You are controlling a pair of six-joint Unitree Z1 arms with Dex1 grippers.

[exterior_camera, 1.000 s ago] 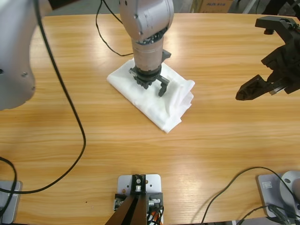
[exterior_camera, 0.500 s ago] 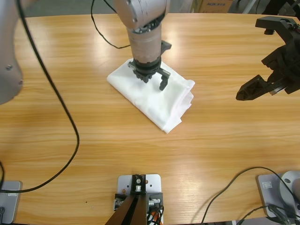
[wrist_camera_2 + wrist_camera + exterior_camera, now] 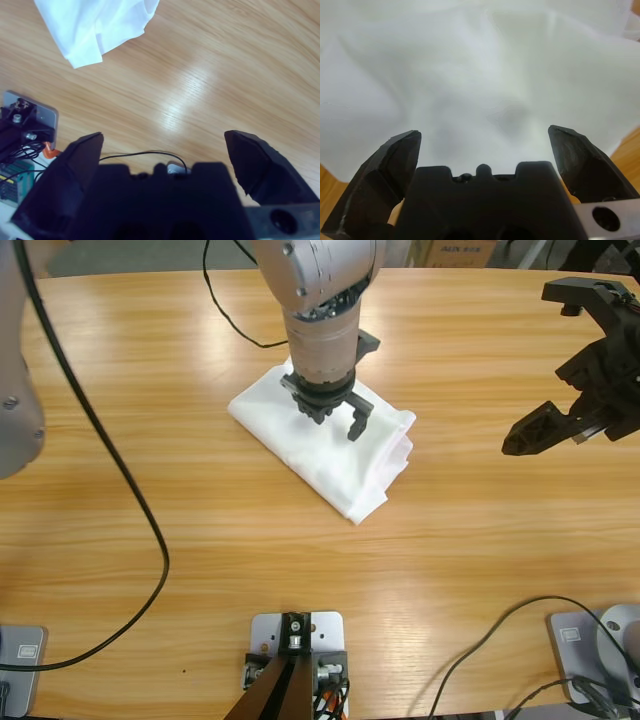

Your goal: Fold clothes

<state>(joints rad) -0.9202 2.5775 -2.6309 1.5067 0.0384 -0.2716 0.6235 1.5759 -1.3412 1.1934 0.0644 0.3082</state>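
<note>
One garment: a single white T-shirt [image 3: 330, 445], folded into a compact oblong bundle, lying slantwise on the bench [image 3: 150, 350] near its middle; no lettering or collar can be made out
Two arms: the left comes down from the top near the middle; the right comes in from the right edge
Left tool [image 3: 334, 418]: directly over the bundle, jaws spread wide with nothing between them; whether the tips touch the cloth cannot be told
Left wrist view: white cloth [image 3: 480, 75] fills nearly the whole view beyond the left tool [image 3: 485, 145]
Right tool [image 3: 545, 430]: well apart from the shirt, above bare wood, jaws wide apart and empty
Right wrist view: one loose corner of the shirt [image 3: 95, 25] at the top left, beyond the right tool [image 3: 165, 150]
Cables: one black cable [image 3: 120, 480] sweeping across the bench's left side
</note>
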